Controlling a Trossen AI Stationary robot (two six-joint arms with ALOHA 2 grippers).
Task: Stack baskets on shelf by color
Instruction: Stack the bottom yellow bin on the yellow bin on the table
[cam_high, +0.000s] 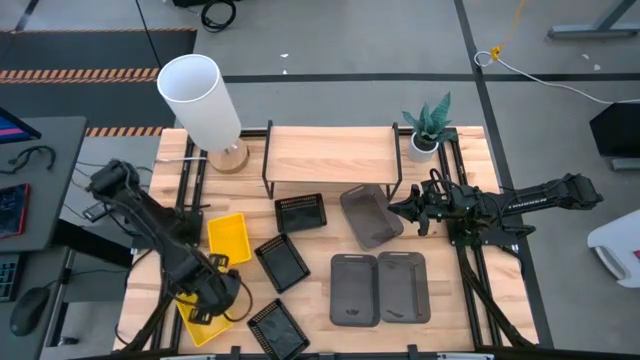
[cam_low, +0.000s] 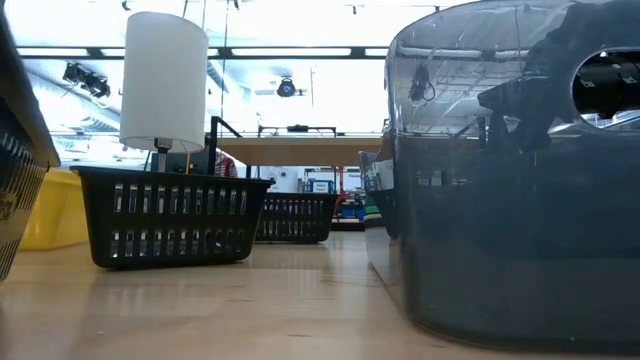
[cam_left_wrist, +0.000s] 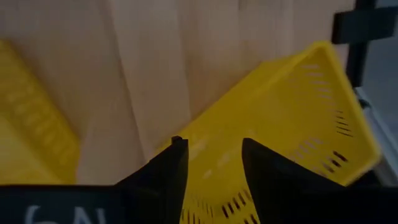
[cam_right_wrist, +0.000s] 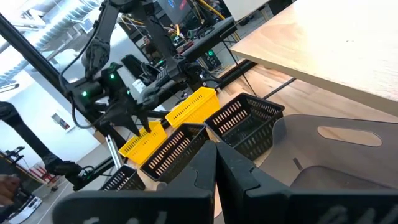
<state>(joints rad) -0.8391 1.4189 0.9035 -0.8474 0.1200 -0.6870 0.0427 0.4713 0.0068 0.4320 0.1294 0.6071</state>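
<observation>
Your left end effector (cam_high: 212, 296) is hovering over a yellow basket (cam_high: 197, 322) at the counter's (cam_high: 455, 280) front-left corner, fingers spread with the basket's rim showing between them (whether they touch it, I cannot tell). Your right end effector (cam_high: 410, 210) is waiting with fingers pressed together, just beside a tilted grey basket (cam_high: 370, 214) by the shelf (cam_high: 330, 155).

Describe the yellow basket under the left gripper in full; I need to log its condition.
The yellow basket is a small, shallow rectangular tray of bright, glossy plastic, with rows of short slots in its walls. It sits at the table's front left corner, turned at an angle to the edge. The left gripper is over it, its dark fingers apart, astride one wall. A second yellow basket lies apart, farther back. No damage shows.
</observation>
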